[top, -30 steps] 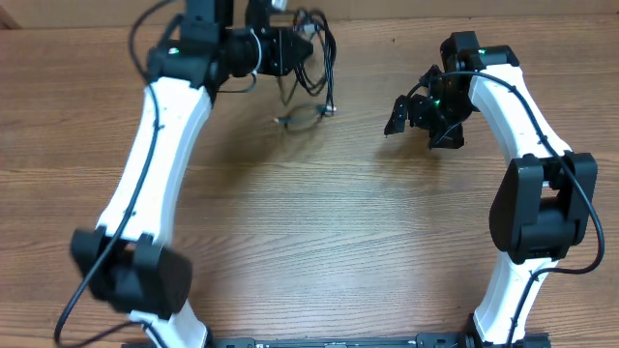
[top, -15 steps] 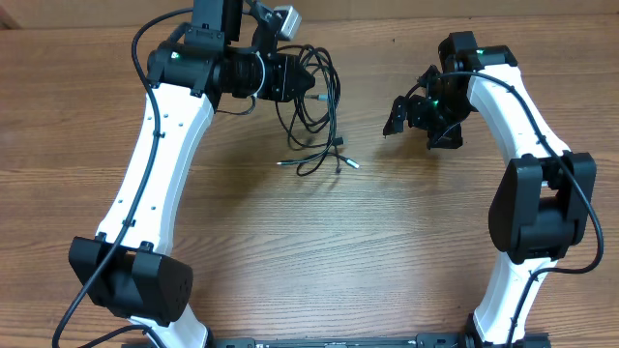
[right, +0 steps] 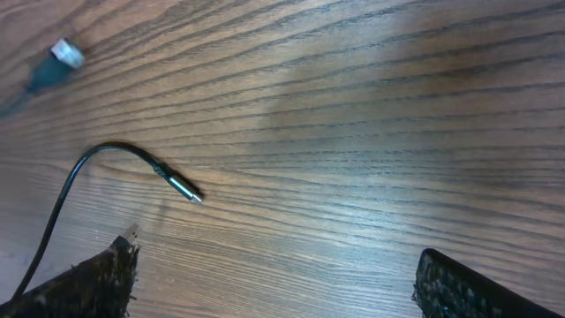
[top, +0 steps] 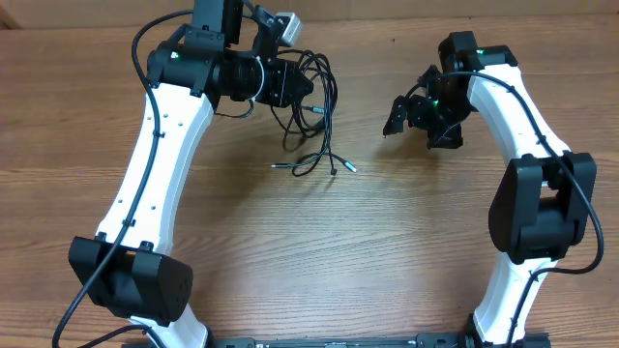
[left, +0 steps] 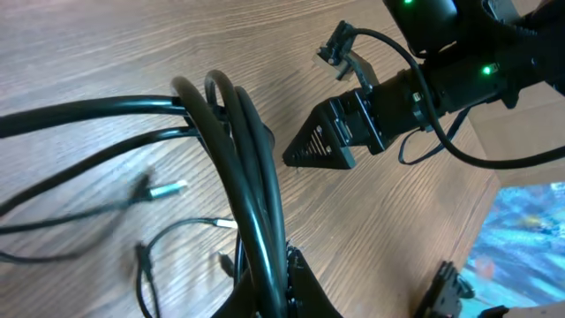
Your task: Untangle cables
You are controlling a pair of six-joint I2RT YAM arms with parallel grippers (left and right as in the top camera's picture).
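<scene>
The cables [top: 311, 114] are thin black cords bunched in loops at the top middle of the table, with silvery plug tips trailing down to the wood. My left gripper [top: 302, 85] is shut on the bundle and holds its upper part above the table. In the left wrist view several cords [left: 252, 194] run between the jaws, which are pressed together on them. My right gripper [top: 398, 114] stands wide open to the right of the cables, apart from them. Its wrist view shows one cord end with a silvery plug [right: 181, 186] on the wood ahead of the open fingers [right: 455, 287].
The brown wooden table [top: 348, 251] carries both white arms: the left arm [top: 160, 164] along the left side, the right arm [top: 527, 145] along the right. A pale plug [right: 64, 53] lies at the top left of the right wrist view.
My left gripper lowered the bundle and drew it slightly away from the table's far edge. The hanging plug ends swung lower. The right arm stayed still.
</scene>
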